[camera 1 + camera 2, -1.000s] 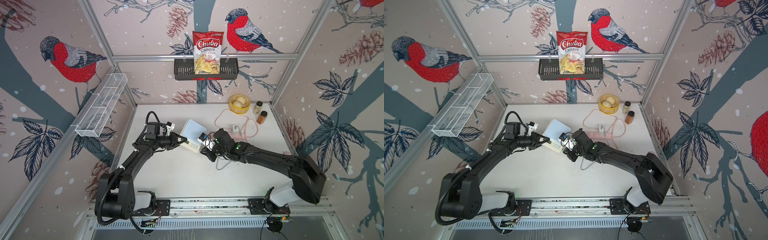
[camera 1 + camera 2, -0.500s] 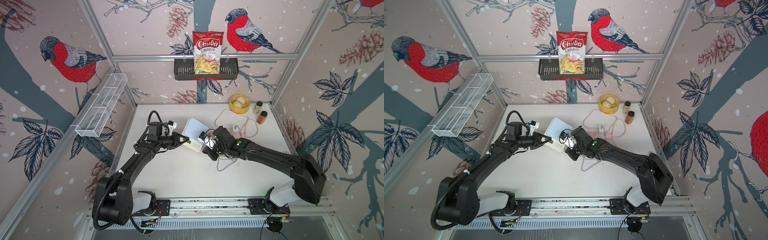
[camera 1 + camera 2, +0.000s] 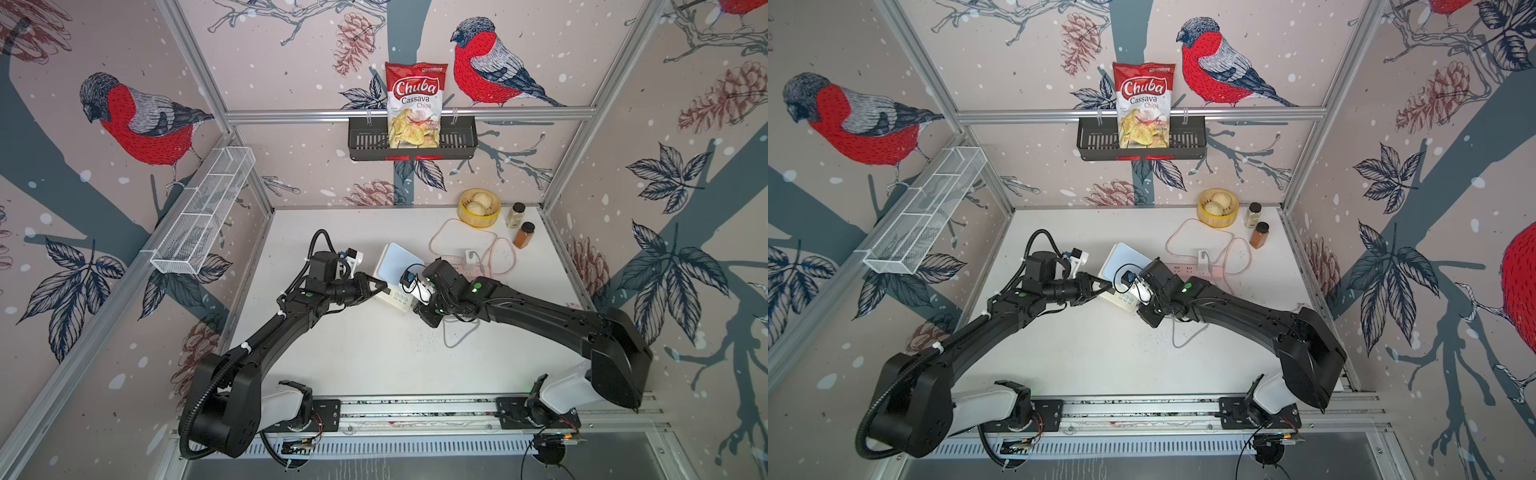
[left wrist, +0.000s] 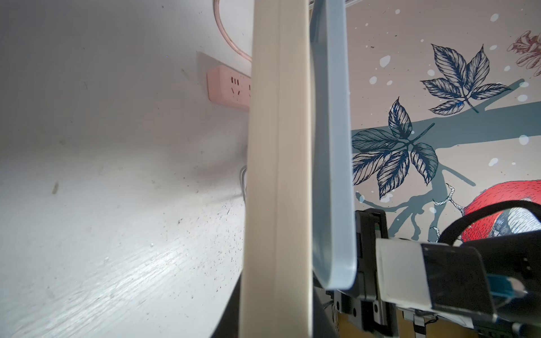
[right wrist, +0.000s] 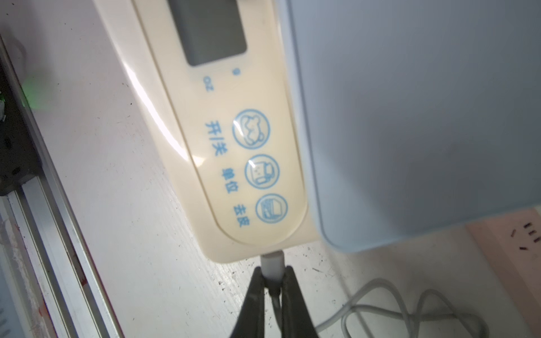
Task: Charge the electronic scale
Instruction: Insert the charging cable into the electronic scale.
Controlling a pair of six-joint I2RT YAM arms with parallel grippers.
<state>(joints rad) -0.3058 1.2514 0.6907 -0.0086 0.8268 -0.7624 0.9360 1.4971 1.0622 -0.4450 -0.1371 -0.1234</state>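
Note:
The electronic scale (image 3: pixel 399 259) (image 3: pixel 1121 259), a cream body with a pale blue platform, is held up above mid-table. My left gripper (image 3: pixel 380 286) (image 3: pixel 1106 286) is shut on its left edge. In the left wrist view the cream body (image 4: pixel 278 175) runs edge-on between the jaws. My right gripper (image 5: pixel 272 275) (image 3: pixel 417 309) is shut on a white cable plug (image 5: pixel 272 262), which meets the end of the scale's button strip (image 5: pixel 251 175). The grey cable (image 5: pixel 380 310) (image 3: pixel 457 336) trails behind it in loops.
A pink power strip (image 3: pixel 467 271) (image 5: pixel 515 251) with a white charger cube (image 3: pixel 469 257) lies just behind the scale, its pink cord (image 3: pixel 461 232) looped. A yellow bun basket (image 3: pixel 478 208) and two spice bottles (image 3: pixel 516 215) stand back right. A black chip shelf (image 3: pixel 411 143) and a wire basket (image 3: pixel 203 216) hang on the walls.
The left gripper and the scale have shifted a little to the right. The right gripper has tightened on the plug and stays at the scale's end.

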